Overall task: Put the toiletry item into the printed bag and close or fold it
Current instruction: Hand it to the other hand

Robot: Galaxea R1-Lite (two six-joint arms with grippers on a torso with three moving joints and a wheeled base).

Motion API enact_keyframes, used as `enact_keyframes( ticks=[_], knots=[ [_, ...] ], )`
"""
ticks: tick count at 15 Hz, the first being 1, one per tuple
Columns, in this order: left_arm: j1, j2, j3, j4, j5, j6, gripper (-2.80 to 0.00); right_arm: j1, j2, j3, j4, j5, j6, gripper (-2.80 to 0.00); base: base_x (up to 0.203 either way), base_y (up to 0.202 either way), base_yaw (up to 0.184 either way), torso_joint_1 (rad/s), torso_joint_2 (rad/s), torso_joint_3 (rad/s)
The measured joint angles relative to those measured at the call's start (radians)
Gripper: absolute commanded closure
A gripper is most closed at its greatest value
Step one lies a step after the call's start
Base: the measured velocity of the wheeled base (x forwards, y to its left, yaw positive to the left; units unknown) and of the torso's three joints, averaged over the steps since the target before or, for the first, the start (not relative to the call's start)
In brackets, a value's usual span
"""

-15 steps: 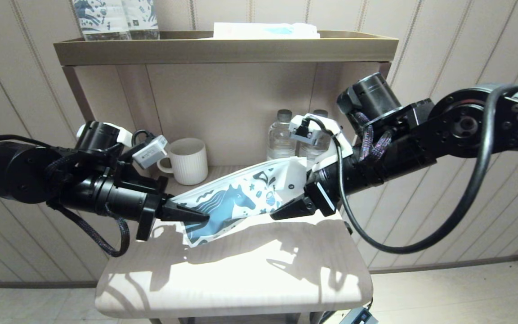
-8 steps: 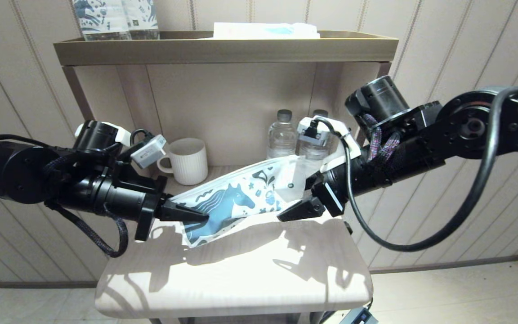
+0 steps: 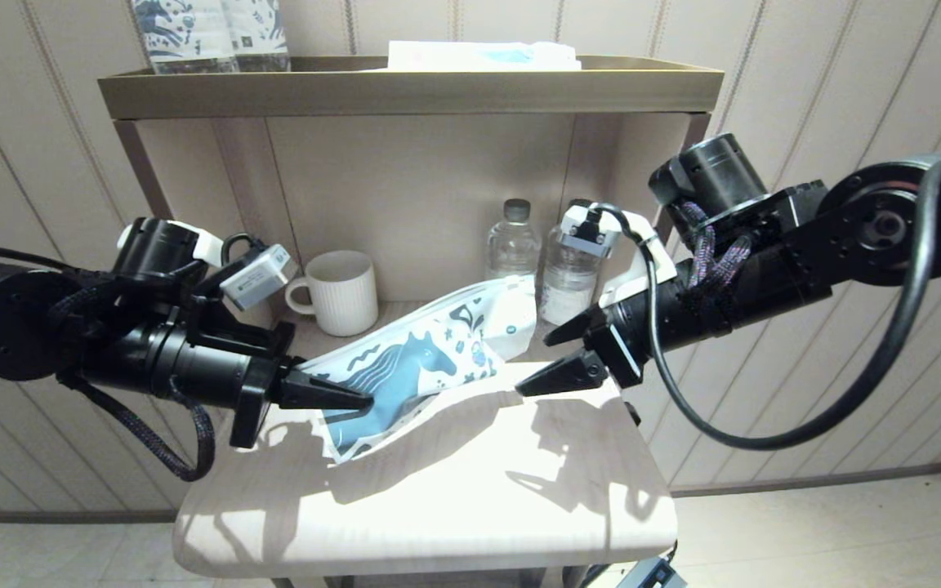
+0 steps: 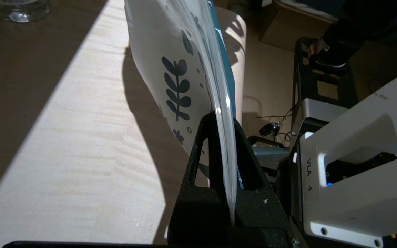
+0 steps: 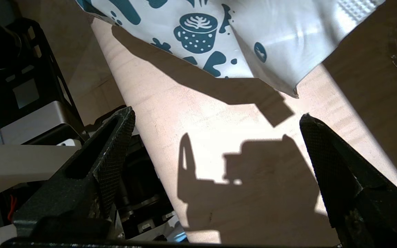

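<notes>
The left end effector (image 3: 356, 399) is pinching the lower left end of the bag (image 3: 421, 367), near the left edge of the counter (image 3: 454, 490). The left wrist view shows its two black fingers (image 4: 198, 162) pressed together on the bag's thin edge (image 4: 219, 103), with the leaf-printed face of the bag rising away from them.

The bag slants up from that grip toward the back right of the counter, and the counter's sunlit wood carries its shadow beneath. Its lower corner is close to the counter top; whether it touches cannot be told. Its free upper end hangs just in front of the two bottles (image 3: 511, 245) at the back. A horse and small doodles are printed on the near face. The toothbrush is not visible in any view.

The right end effector (image 3: 548, 359) is spread wide and holds nothing. It hovers near the counter's right edge, just beside the bag's upper end but apart from it. In the right wrist view its two fingers (image 5: 112, 148) frame bare counter, with the bag's corner (image 5: 288, 86) beyond them.

A white mug (image 3: 344, 290) stands at the back left of the counter.
</notes>
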Motion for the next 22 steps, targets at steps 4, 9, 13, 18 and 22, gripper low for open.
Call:
enact_keyframes(
  ticks=[4,9,13,18,22],
  knots=[
    [-0.001,-0.019,0.010,0.000,-0.013,0.002,0.00,0.004,0.007,0.005,-0.055,0.003,0.000,-2.80,0.000,0.000,0.000,0.000,0.00,0.000],
    [-0.015,-0.067,0.049,0.001,-0.057,0.013,0.00,0.001,0.006,0.009,-0.060,0.004,0.000,-2.80,0.000,0.000,0.000,0.000,0.00,0.000],
    [-0.023,-0.113,0.082,0.010,-0.126,0.023,0.00,0.002,0.006,0.003,-0.062,0.059,-0.005,-2.80,0.000,0.000,0.000,0.000,0.00,0.000],
    [-0.041,-0.130,0.104,0.010,-0.140,0.024,0.00,0.001,-0.015,0.009,-0.062,0.132,-0.015,-2.80,0.000,0.000,0.000,0.000,0.00,0.000],
    [-0.043,-0.125,0.102,0.009,-0.142,0.024,0.00,0.001,-0.003,-0.007,-0.062,0.169,-0.026,-2.80,0.000,0.000,0.000,0.000,0.00,0.000]
  ],
)
